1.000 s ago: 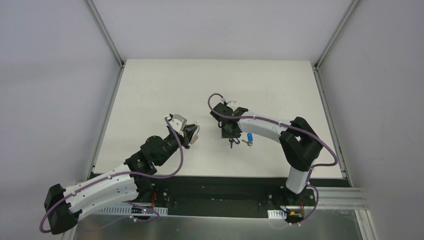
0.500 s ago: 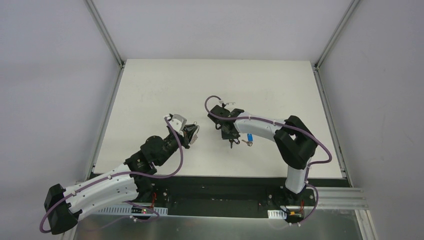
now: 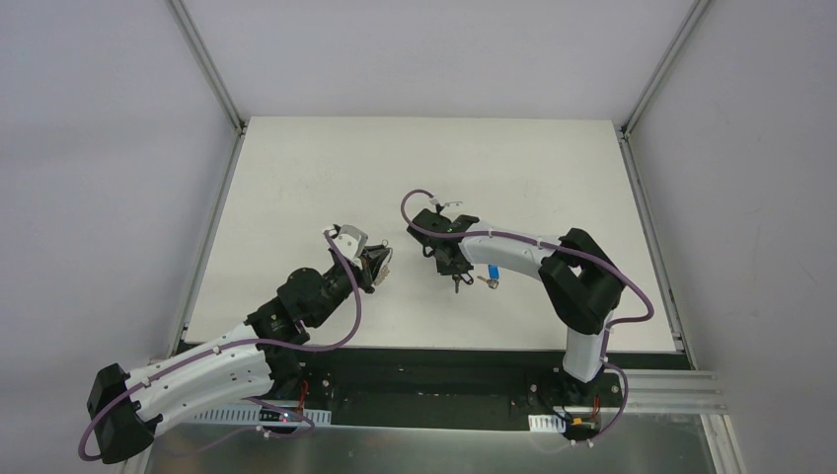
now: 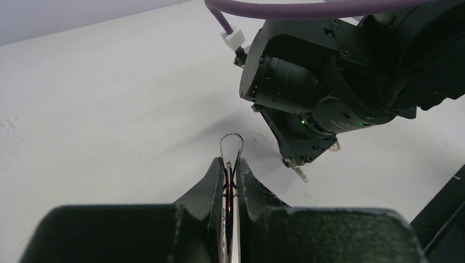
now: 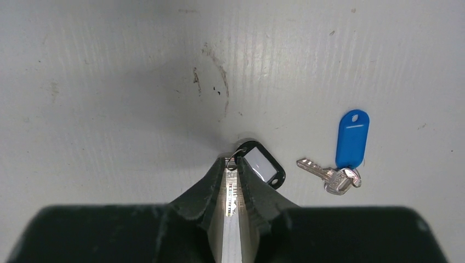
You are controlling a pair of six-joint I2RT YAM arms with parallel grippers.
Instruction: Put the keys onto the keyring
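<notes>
**Keyring and black key gripped, blue key lying loose**

Top view: the left tool (image 3: 381,265) points towards the right tool (image 3: 455,280), which points mostly down at the white table (image 3: 296,178); they are near but apart. A small silver key with a bright blue plastic head (image 3: 491,273) lies on the table just beside the right tool.

Left wrist view: the left tool's fingers are pressed together on the thin silver wire keyring (image 4: 231,143), whose loop juts past the fingertips.

Right wrist view: the right tool pinches the blade of a small silver key with a black plastic head (image 5: 264,167). The blue key lies flat to its right, not touching.

keyring (image 4: 231,135) in left tool (image 4: 231,163), one key (image 5: 264,167) in right tool (image 5: 231,164), other key (image 5: 352,138) on table (image 5: 109,82) beside it
</notes>
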